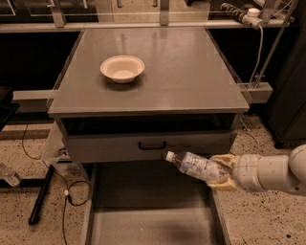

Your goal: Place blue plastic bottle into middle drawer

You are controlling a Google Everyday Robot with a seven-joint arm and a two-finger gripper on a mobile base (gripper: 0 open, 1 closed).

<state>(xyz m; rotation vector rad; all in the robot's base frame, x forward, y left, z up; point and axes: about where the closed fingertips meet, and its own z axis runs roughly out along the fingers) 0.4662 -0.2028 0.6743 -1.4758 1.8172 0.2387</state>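
The blue plastic bottle point(193, 165), clear with a white cap and a pale blue-and-white label, lies nearly level in the air with its cap pointing left. My gripper point(224, 173) comes in from the right on a white arm and is shut on the bottle's base end. The bottle hangs over the right part of the open middle drawer point(143, 210), a wide grey metal drawer with a bare floor, just in front of the closed drawer front with the black handle point(152, 145).
A cream round bowl point(122, 68) sits on the grey cabinet top point(191, 76). Black cables point(43, 191) and a stand leg lie on the speckled floor at the left. A rail with a white cable point(248, 14) runs behind the cabinet.
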